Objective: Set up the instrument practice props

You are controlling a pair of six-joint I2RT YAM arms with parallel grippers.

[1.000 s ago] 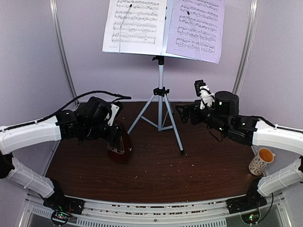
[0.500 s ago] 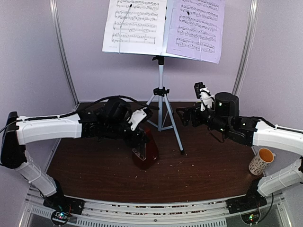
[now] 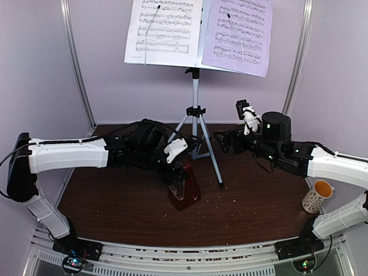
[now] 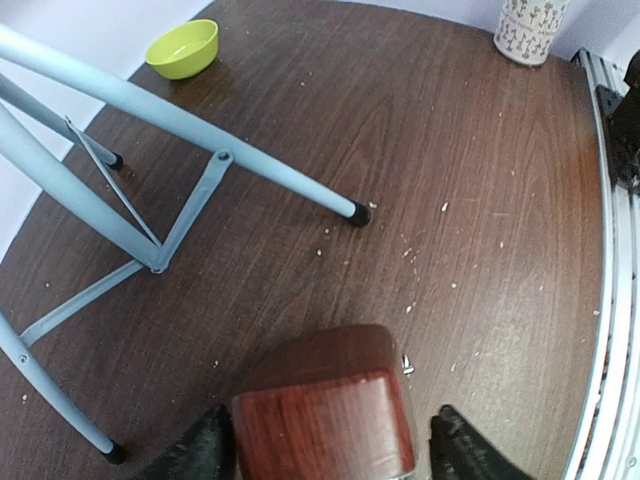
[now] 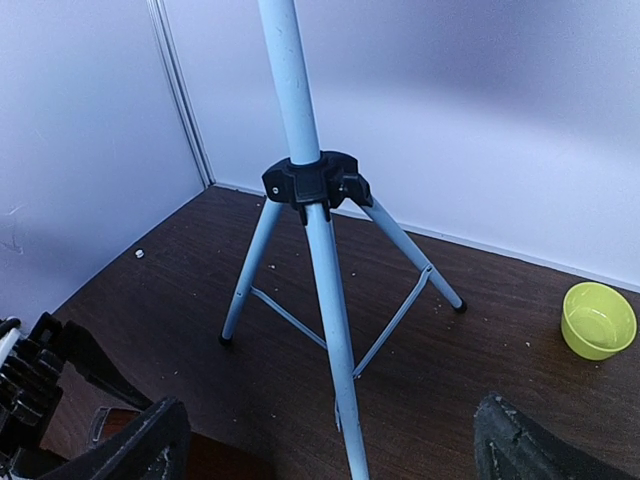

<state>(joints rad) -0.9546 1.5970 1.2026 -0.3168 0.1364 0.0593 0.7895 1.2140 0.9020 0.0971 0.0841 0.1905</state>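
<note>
My left jaws are opening around the metronome, low over the middle of the counter, just left of the stand's nearest foot; I cannot tell if its base touches down. My right jaws hang spread wide and empty, right of the stand's hub. High on the stand, the white sheet sits left and the lavender sheet right.

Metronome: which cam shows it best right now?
Top external: the metronome shows nearly whole, at the left gripper, beside the front tripod leg. Left wrist gives only one dark-red end, close up and cropped, between the fingers. Right wrist catches at most a dark sliver at its bottom edge.
</note>
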